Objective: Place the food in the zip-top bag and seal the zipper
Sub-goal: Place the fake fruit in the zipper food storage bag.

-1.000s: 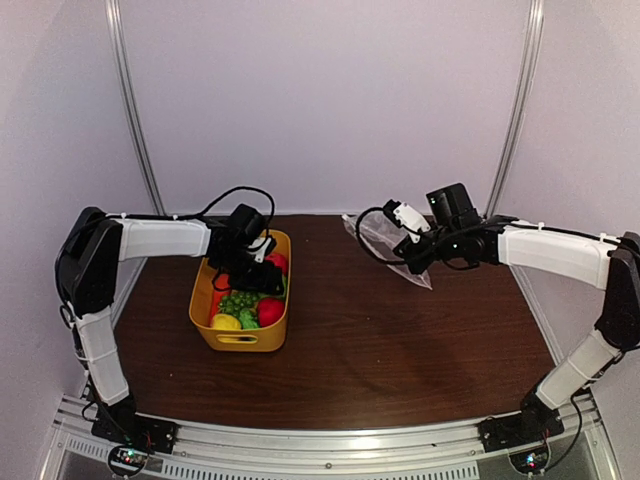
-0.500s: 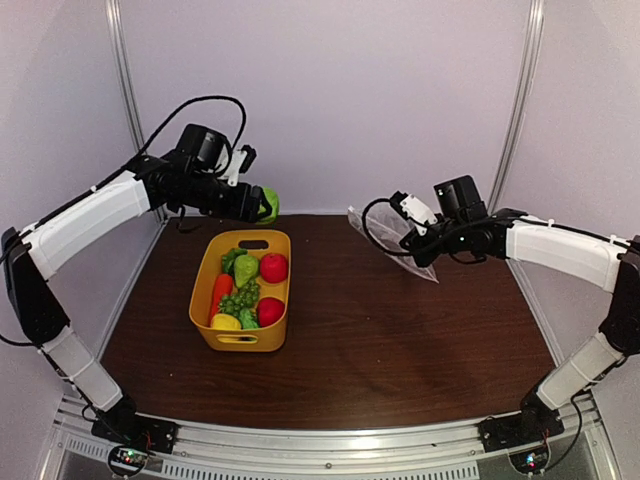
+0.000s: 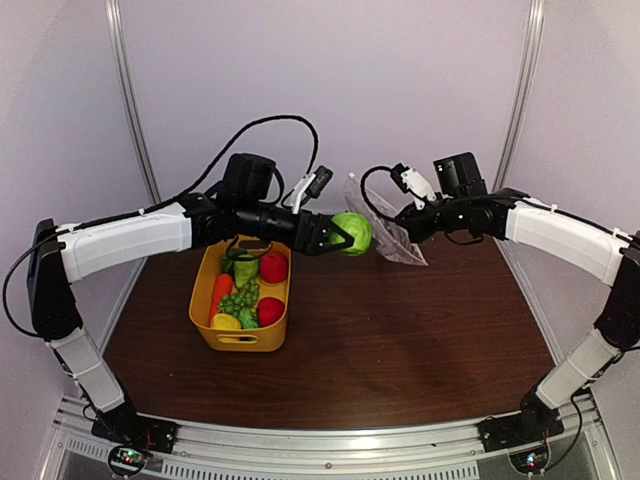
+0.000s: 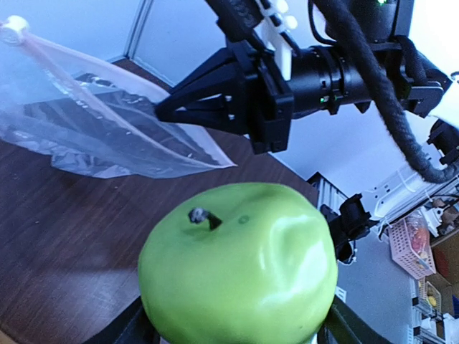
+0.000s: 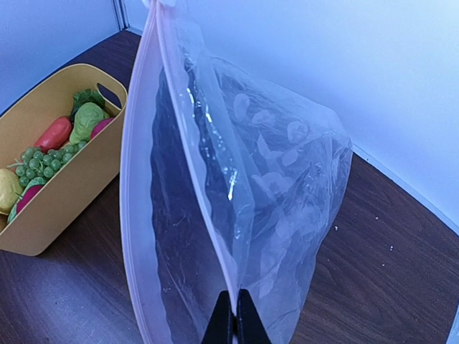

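My left gripper (image 3: 335, 236) is shut on a green toy apple (image 3: 352, 233) and holds it in the air just left of the zip-top bag (image 3: 385, 228). The apple fills the lower left wrist view (image 4: 240, 265). My right gripper (image 3: 403, 221) is shut on the bag's zipper edge (image 5: 231, 283) and holds the clear bag (image 5: 237, 193) up above the table, its mouth gaping open. The rest of the food lies in the yellow basket (image 3: 205, 325): red apples (image 3: 273, 267), grapes (image 3: 238, 301), a carrot (image 3: 220, 293), a lemon (image 3: 225, 322).
The yellow basket also shows at the left of the right wrist view (image 5: 68, 197). The brown table (image 3: 400, 340) ends at a pale back wall and side walls with metal posts (image 3: 135, 110).
My left arm rose from the basket with the green apple and swung right to the bag's mouth. My right gripper lifted the bag slightly.
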Robot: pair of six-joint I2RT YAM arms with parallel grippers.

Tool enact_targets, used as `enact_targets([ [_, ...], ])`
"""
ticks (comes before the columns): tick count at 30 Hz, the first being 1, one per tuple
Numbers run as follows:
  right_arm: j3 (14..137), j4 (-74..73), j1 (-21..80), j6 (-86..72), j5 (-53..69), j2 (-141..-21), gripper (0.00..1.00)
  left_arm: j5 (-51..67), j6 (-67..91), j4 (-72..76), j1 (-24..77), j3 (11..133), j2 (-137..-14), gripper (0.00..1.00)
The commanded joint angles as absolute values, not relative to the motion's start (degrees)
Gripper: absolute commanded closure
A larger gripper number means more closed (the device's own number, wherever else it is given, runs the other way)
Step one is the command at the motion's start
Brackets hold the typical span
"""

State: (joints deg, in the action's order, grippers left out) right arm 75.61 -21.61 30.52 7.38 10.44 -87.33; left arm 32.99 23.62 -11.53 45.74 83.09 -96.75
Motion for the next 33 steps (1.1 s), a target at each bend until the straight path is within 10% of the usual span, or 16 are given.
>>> enact_targets([
  [1, 77.54, -22.6, 31.01, 2.83, 12.45, -89.64, 1.0, 37.52, 31.96, 6.04, 46.77, 80.63, -99.57, 0.46],
  [33, 71.35, -21.94, 33.34, 3.95, 20.26, -85.18, 1.0, 29.2, 63.05, 19.18, 43.02, 86.18, -119.79, 0.58],
])
